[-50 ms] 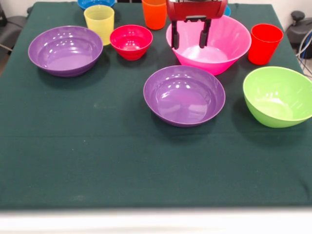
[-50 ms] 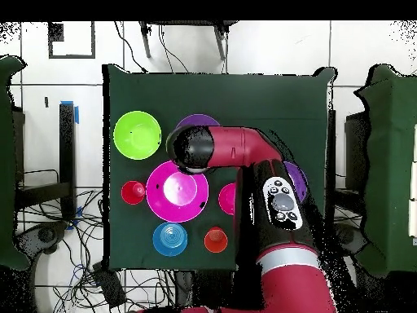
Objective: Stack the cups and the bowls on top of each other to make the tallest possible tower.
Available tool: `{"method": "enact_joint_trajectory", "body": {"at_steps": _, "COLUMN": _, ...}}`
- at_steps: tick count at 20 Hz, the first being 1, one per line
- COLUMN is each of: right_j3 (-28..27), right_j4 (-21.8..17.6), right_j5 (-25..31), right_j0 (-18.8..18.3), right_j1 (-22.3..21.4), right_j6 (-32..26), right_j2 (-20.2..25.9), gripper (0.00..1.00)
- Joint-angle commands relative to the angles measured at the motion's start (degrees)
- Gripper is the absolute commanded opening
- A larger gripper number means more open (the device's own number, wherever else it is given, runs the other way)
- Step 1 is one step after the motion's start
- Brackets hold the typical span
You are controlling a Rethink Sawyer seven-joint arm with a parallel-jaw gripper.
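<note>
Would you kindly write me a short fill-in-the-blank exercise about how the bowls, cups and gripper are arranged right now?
1. The gripper hangs with its fingers apart over a ____ bowl.
2. The small crimson bowl stands right beside the ____ cup.
3. The red cup stands behind the lime ____ bowl.
4. The number of purple bowls on the table is ____.

Missing words: purple; yellow; green; two
</note>
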Motion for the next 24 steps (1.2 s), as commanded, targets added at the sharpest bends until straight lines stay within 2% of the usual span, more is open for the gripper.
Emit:
{"method": "enact_joint_trajectory", "body": {"at_steps": 1, "right_j3": 1.9, "right_j4": -8.3, "right_j5": -0.5, "right_j0": 1.0, "right_j1": 0.9, "right_j6": -6.7, "right_j2": 2.8, "gripper": 1.0}}
{"method": "enact_joint_trajectory", "body": {"at_steps": 7, "right_j3": 1.5, "right_j4": -10.3, "right_j5": -0.2, "right_j0": 1.5, "right_j1": 1.3, "right_j6": -5.1, "right_j2": 2.5, "gripper": 1.0}}
{"method": "enact_joint_trajectory", "body": {"at_steps": 16, "right_j3": 0.9, "right_j4": -11.2, "right_j5": 0.0, "right_j0": 1.2, "right_j1": 2.5, "right_j6": -3.7, "right_j2": 2.8, "gripper": 1.0}}
{"method": "enact_joint_trajectory", "body": {"at_steps": 24, "right_j3": -5.8, "right_j4": -13.0, "right_j5": -4.5, "right_j0": 2.0, "right_j1": 6.0, "right_j6": -0.8, "right_j2": 1.9, "gripper": 1.0}}
